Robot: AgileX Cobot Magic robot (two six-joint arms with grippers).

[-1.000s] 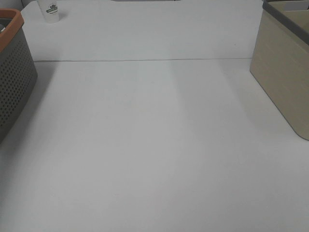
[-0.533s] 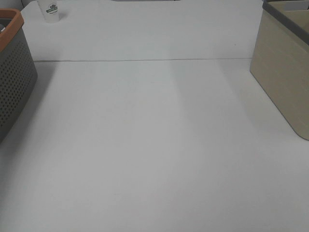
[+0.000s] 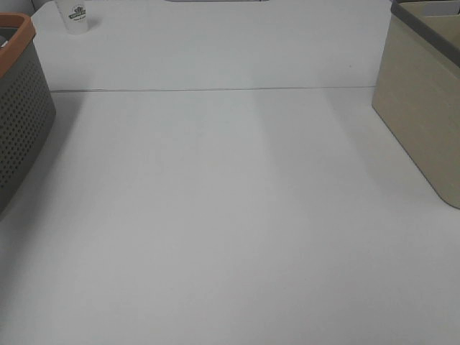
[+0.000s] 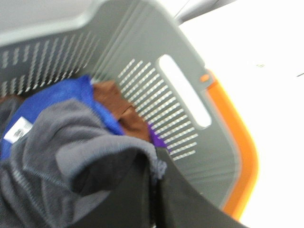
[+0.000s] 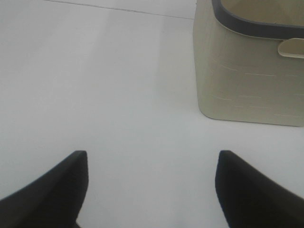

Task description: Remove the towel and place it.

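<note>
My left claw, clamped shut on a fold of the dark towel inside the basket at ten o'clock on the counter, is nearer, while my right claw gapes empty.

towel: fuzzy charcoal cloth | basket: matt grey perforated plastic, orange rim | table: smooth matt white | bin: matt beige

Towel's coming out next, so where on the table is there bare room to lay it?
The table between the grey basket and the beige bin is bare throughout; only a cup stands far back on the left. Crowded: inside the basket, where the towel lies bunched on a blue cloth and a brown cloth.
</note>
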